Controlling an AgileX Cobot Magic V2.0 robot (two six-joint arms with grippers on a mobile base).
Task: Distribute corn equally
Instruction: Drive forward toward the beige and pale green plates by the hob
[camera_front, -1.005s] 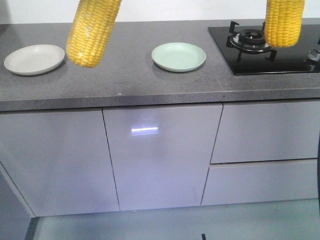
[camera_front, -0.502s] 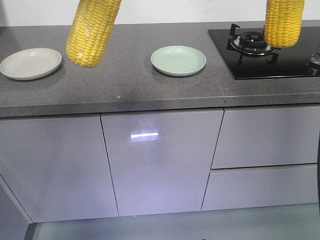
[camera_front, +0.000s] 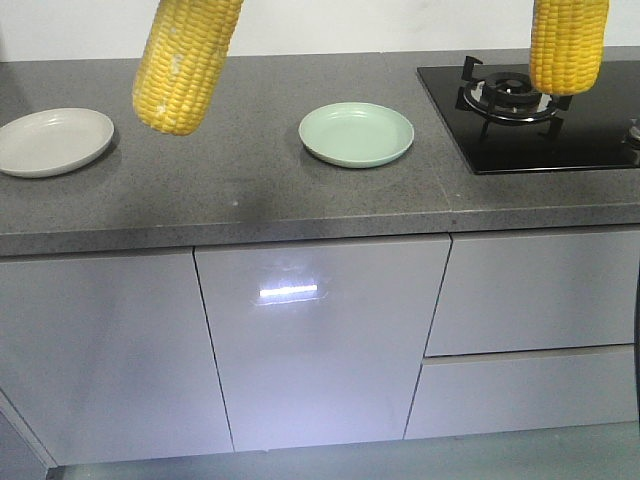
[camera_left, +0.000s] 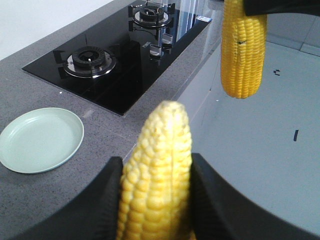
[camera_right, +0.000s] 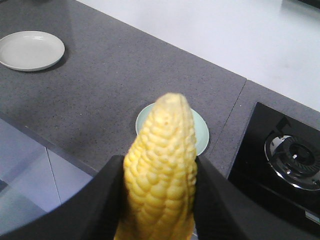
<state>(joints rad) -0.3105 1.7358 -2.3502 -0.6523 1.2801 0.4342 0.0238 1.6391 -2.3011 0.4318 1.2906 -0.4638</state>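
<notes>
left hand (camera_left: 156, 164): closed on the left cob (camera_front: 185, 60), one pad on each flank; the cob hangs tilted in the air at 11 o'clock in the front view.
right hand (camera_right: 159, 164): clamped the same way on the right cob (camera_front: 568, 45), which hangs nearly upright at 1 o'clock, in front of the hob.
step in hand: by my reading, carrying one cob to each plate. keep the squeeze steady, since a round cob could twist between the pads. bring each one low and lying flat over the plate's middle before letting go, or it may roll off the shallow rim.
table (camera_front: 250, 190): grey speckled top that carries both plates.
green plate (camera_front: 356, 134): at 12 o'clock, nothing in it.
grey plate (camera_front: 52, 141): at 10 o'clock, well apart from the green one, nothing in it.
hob (camera_front: 500, 145): black glass at 2 o'clock, no corn on it.
</notes>
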